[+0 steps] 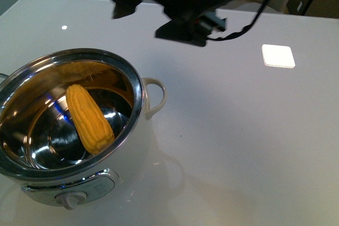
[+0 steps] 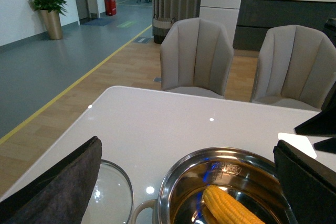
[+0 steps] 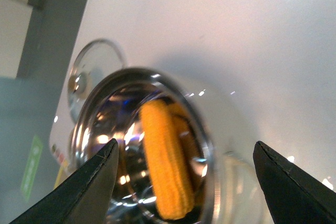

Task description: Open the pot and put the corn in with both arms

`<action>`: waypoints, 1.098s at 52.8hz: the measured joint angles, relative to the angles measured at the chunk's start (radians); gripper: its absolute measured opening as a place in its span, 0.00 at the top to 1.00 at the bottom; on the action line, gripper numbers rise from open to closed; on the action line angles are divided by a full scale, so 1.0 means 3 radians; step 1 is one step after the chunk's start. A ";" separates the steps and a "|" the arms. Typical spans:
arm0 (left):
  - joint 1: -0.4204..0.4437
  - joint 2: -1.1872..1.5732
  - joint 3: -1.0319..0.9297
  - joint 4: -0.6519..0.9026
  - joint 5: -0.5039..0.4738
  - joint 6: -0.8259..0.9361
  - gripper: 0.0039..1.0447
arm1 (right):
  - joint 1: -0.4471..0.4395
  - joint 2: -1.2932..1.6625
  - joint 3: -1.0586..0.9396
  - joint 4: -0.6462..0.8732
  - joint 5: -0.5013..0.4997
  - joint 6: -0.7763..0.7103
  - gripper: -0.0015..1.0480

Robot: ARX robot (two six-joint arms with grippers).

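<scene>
The large round electric pot [image 1: 74, 136] with a shiny steel inside and white-grey body stands uncovered near the front left corner of the glossy white desk [image 1: 238, 130]. Its loop side handle [image 1: 154, 97] points toward the desk's middle, and its front panel with a dial knob [image 1: 70, 199] faces the near edge. The yellow-orange, husk-free corn cob [image 1: 88, 118] lies inside the pot, leaning against the steel wall with its tapered end up toward the far side of the bowl and its blunt end low toward the near rim.

A round glass lid [image 2: 107, 195] with a metal rim lies flat on the desk just beside the pot, on the side toward the desk's left edge, apart from both arms.

The right tool [image 3: 184, 182] hangs over the desk beyond and to the right of the pot with its two dark fingers [image 3: 86, 187] spread wide and nothing between them; in the right wrist view the cob shows in the gap below. The left tool [image 2: 186, 182] is likewise released, its dark fingers [image 2: 58, 182] parted on either side of the pot's rim in the left wrist view, grasping nothing. In the front view a black arm [image 1: 180, 3] with a black cable crosses the top, above the desk's far side.

A flat white square [image 1: 278, 55] shows on the desk toward the far right. Two grey upholstered chairs [image 2: 197, 56] stand beyond the far edge.
</scene>
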 joint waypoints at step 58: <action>0.0000 0.0000 0.0000 0.0000 -0.0001 0.0001 0.06 | -0.0649 -0.3775 -0.2986 0.1141 0.2204 -0.1161 0.26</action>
